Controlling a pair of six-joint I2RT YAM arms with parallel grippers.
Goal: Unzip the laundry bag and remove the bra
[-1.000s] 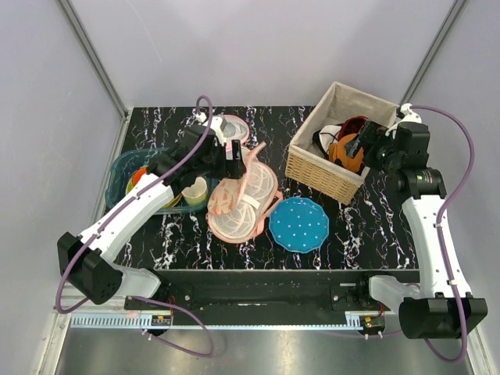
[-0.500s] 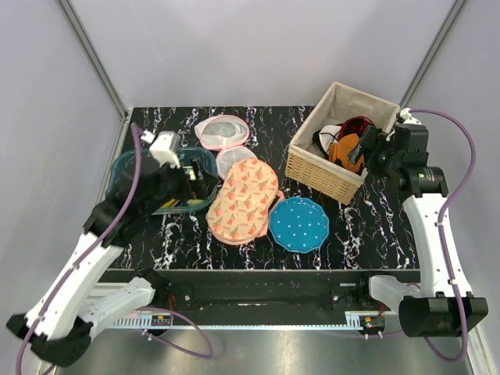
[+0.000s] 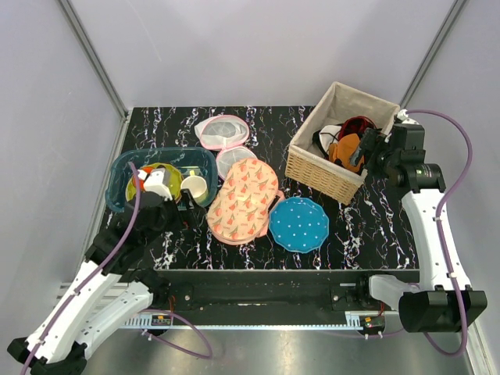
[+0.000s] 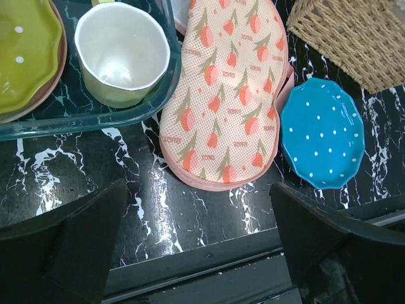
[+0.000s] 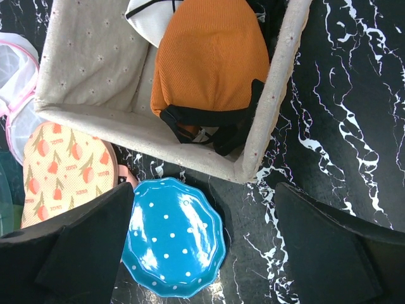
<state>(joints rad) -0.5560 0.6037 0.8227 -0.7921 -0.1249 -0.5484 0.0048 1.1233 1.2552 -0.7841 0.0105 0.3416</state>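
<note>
The laundry bag [image 3: 244, 201] lies flat on the black marble table, its peach floral side up; it also shows in the left wrist view [image 4: 228, 95] and at the left edge of the right wrist view [image 5: 66, 171]. The bra [image 3: 344, 148], orange-tan and padded, lies in the wicker basket [image 3: 322, 176] on black and white garments, clear in the right wrist view [image 5: 212, 57]. My left gripper [image 3: 187, 209] [image 4: 202, 253] is open and empty, left of and nearer than the bag. My right gripper [image 3: 364, 151] [image 5: 205, 253] is open and empty, over the basket's near right side.
A blue polka-dot plate [image 3: 299, 223] [image 4: 323, 133] [image 5: 174, 237] lies right of the bag. A teal tray [image 3: 119, 173] at left holds a cup [image 3: 194, 187] [image 4: 120, 54] and green plate [image 3: 160, 176]. Two white mesh bags [image 3: 221, 130] [image 3: 232, 160] lie behind the laundry bag.
My left arm has let go of the bag and drawn back toward the near left. The bag, held open a second ago, now lies flat. The right arm has barely moved.
</note>
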